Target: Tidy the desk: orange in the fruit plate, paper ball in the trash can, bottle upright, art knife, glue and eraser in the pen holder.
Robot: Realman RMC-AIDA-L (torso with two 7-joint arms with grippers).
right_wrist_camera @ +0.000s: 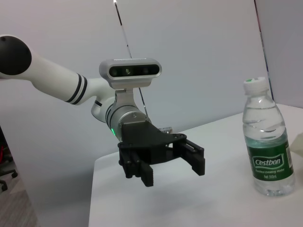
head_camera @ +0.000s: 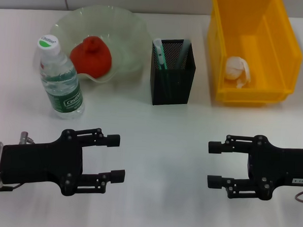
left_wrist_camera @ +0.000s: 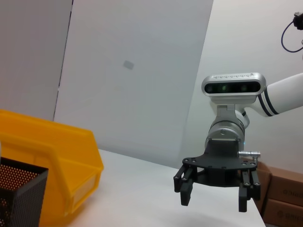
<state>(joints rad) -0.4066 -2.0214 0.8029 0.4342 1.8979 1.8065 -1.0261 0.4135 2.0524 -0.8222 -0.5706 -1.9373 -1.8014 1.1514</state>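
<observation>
Both arms hover low over the near part of the white desk (head_camera: 155,144), facing each other. The left pincer (head_camera: 117,158) is released, its jaws spread wide with nothing between them; the right pincer (head_camera: 215,164) is released too, and empty.

Beyond the left pincer, the water bottle (head_camera: 61,78) stands upright, cap on. Just behind the bottle sits the pale green fruit plate (head_camera: 126,36), and the orange (head_camera: 91,55) rests inside it.

Farther back, between the two pincers, the black mesh pen holder (head_camera: 172,79) stands upright with a green-and-white tool and a dark one sticking out — which is which I cannot tell.

Beyond the right pincer is the yellow trash can (head_camera: 282,44), with the crumpled paper ball (head_camera: 237,70) lying inside it.
</observation>
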